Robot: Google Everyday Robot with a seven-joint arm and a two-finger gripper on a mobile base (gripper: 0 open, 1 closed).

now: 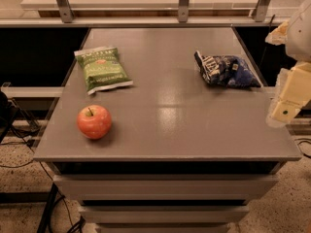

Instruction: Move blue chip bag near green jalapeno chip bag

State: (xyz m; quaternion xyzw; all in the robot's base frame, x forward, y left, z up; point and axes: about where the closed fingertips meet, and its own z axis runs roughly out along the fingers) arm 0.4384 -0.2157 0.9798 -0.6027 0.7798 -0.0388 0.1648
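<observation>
Navy foil, crumpled: found the blue chip bag (226, 71) at the right rear of the table (165, 130), well apart from the green jalapeno chip bag (103, 69) at left rear. Saw the gripper (286, 106) hanging beyond the right edge, open and empty. Judged best to pinch the bag's raised middle, then carry left.

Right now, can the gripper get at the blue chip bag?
Probably yes. The gripper hangs beside the edge of the table, close to the blue chip bag, with nothing lying between them.
</observation>
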